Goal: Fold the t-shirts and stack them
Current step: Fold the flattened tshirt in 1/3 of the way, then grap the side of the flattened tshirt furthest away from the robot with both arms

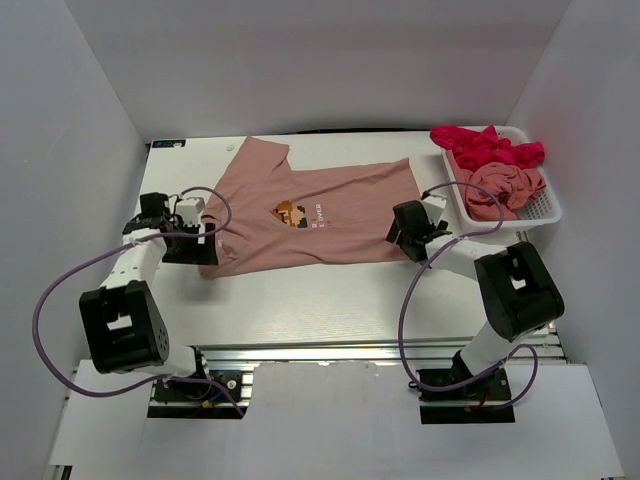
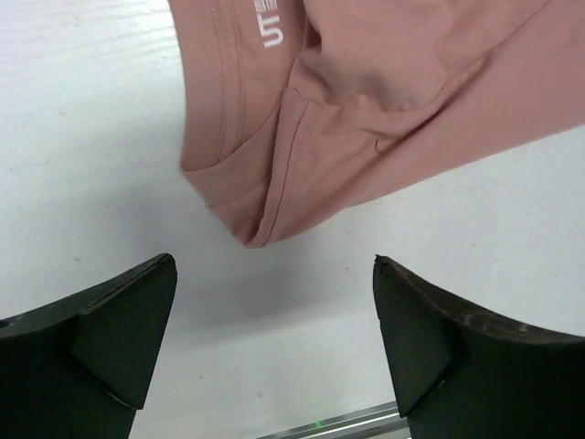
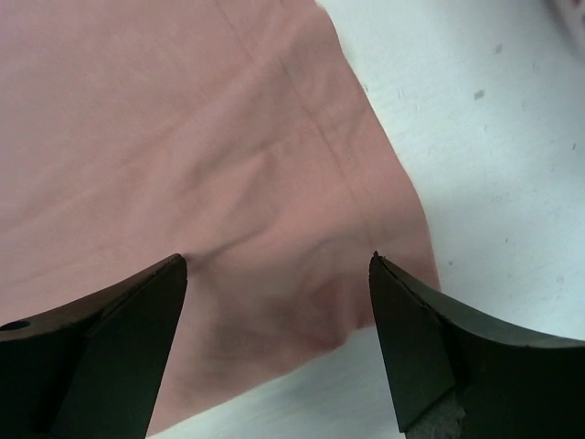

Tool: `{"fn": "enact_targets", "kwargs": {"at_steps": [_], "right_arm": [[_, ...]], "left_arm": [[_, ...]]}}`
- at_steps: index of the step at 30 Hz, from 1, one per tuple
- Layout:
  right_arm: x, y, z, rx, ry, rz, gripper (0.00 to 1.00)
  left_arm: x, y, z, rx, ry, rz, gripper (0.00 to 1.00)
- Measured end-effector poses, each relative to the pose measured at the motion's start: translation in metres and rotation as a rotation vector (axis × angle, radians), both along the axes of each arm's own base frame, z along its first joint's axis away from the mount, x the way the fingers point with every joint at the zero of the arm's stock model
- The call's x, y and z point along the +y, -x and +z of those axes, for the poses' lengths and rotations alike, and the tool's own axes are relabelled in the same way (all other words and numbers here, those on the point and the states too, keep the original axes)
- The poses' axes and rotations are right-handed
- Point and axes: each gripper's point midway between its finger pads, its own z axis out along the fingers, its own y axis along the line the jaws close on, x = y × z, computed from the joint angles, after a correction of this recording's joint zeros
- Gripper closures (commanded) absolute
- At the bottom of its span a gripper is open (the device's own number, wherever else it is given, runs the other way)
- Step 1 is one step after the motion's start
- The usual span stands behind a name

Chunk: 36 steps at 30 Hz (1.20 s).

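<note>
A salmon-pink t-shirt [image 1: 310,215] with a small pixel-art chest print lies spread across the table, collar toward the left. My left gripper [image 1: 190,243] is open just off its collar corner; in the left wrist view the collar and neck label [image 2: 274,101] lie ahead of the empty jaws [image 2: 274,347]. My right gripper [image 1: 408,232] is open over the shirt's hem corner [image 3: 302,302], jaws spread on either side of the cloth [image 3: 279,338]. A magenta-red shirt [image 1: 485,148] and another salmon-pink shirt [image 1: 508,186] lie bunched in the basket.
A white mesh basket [image 1: 545,212] stands at the back right by the right wall. White walls enclose the table on the left, back and right. Purple cables loop from both arms. A metal rail runs along the near table edge [image 1: 340,352].
</note>
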Motion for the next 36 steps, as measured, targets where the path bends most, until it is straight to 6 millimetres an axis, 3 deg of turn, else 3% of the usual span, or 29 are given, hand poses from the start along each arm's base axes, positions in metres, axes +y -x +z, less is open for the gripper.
{"fn": "enact_targets", "kwargs": {"at_steps": [9,16,19,24,28,33,36], "right_arm": [[0.010,-0.036,0.075,-0.164,-0.033,0.001,0.13],[-0.012,-0.062,0.115,-0.240,-0.013,-0.027,0.13],[-0.019,-0.087,0.129,-0.252,0.004,-0.007,0.13],[-0.008,-0.172,0.161,-0.279,-0.005,0.100,0.14],[0.002,-0.219,0.154,-0.265,-0.032,0.217,0.15],[0.011,-0.262,0.120,-0.200,-0.045,0.324,0.15],[0.016,-0.271,0.087,-0.142,-0.061,0.364,0.15]], "left_arm": [[0.008,-0.027,0.042,-0.119,-0.038,0.011,0.02],[0.014,-0.047,0.056,-0.197,-0.050,0.053,0.02],[0.016,-0.078,0.063,-0.231,-0.028,0.061,0.02],[0.022,-0.167,0.070,-0.306,0.023,0.032,0.02],[0.022,-0.215,0.052,-0.323,0.075,0.003,0.02],[0.022,-0.257,0.026,-0.338,0.108,-0.021,0.03],[0.020,-0.277,0.014,-0.364,0.127,-0.027,0.03]]}}
